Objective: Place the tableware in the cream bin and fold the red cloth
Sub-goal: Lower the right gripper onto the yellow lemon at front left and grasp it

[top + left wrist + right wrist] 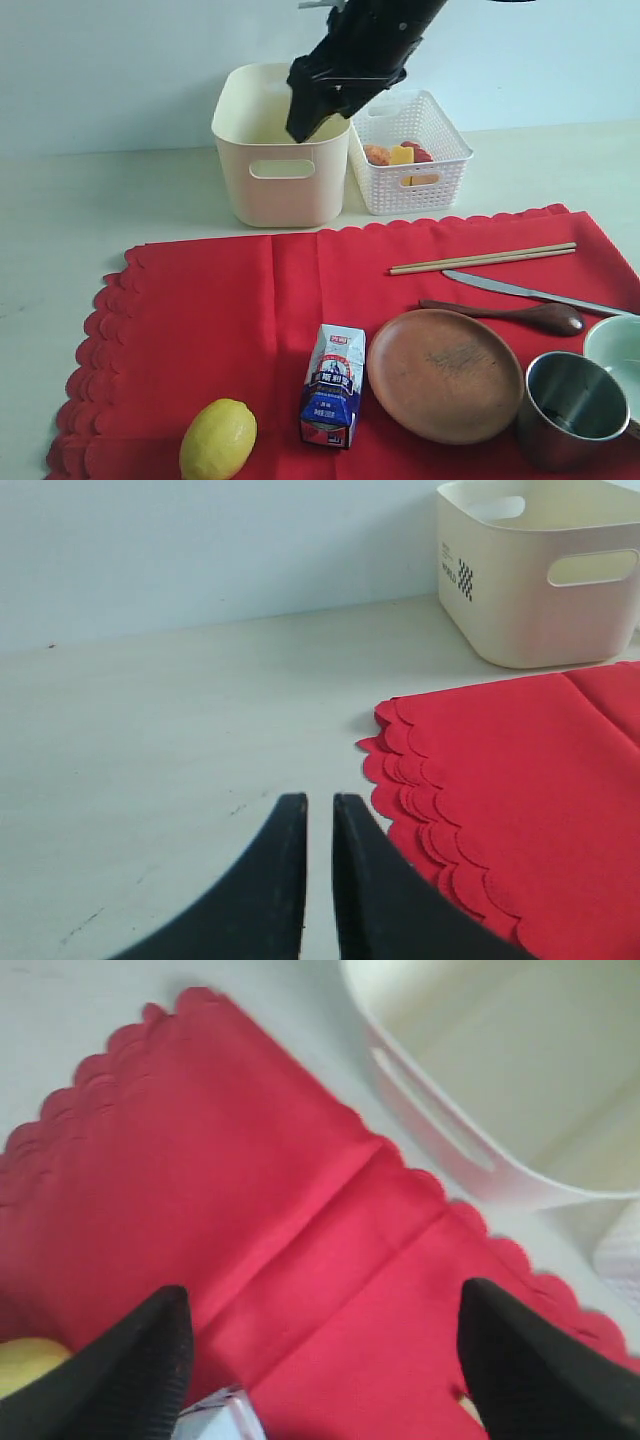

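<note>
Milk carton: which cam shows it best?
Exterior view: the whole milk carton lies flat on the red cloth, front face visible. Right wrist view catches only a blurred corner at the frame edge; left wrist view misses it.

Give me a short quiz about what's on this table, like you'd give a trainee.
1. True or false: the wooden plate lies on the red cloth.
2. Which sits nearest the lemon? A) milk carton B) chopsticks C) steel cup
3. Fill in: the right gripper is ____ (open or shut).
Key: 1 true; 2 A; 3 open.
</note>
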`<action>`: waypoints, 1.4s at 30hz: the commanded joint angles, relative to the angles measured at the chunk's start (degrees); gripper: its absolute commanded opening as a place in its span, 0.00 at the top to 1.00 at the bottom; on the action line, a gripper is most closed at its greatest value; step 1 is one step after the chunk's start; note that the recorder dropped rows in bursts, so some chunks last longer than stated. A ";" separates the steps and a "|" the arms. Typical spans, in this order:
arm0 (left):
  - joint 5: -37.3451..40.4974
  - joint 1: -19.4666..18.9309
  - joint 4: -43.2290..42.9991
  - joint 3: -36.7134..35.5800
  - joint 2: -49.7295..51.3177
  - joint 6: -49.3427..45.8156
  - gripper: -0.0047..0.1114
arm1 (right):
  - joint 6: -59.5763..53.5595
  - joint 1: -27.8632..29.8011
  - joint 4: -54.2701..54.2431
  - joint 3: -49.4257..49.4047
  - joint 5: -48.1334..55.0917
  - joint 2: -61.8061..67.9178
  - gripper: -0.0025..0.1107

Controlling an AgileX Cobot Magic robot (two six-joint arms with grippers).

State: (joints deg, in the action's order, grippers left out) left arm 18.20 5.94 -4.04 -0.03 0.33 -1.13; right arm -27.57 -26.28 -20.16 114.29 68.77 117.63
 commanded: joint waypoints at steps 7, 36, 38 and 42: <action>-0.30 0.31 -0.33 0.03 -0.33 -0.17 0.86 | -13.63 -11.01 -1.95 -5.53 1.20 -1.20 0.36; -0.30 0.31 -0.33 0.03 -0.33 -0.17 0.86 | -40.41 -31.07 15.56 -26.58 -6.44 5.16 0.36; -0.30 0.31 -0.33 0.03 -0.33 -0.17 0.86 | -41.77 -31.07 15.56 -27.15 -8.93 5.16 0.36; -0.30 0.31 -0.33 0.03 -0.33 -0.17 0.86 | -43.05 -31.07 11.57 -27.13 -13.50 5.16 0.36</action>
State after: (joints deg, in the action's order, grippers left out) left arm 18.20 5.94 -4.04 -0.03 0.33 -1.13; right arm -68.65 -57.23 -5.00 87.64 57.34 122.49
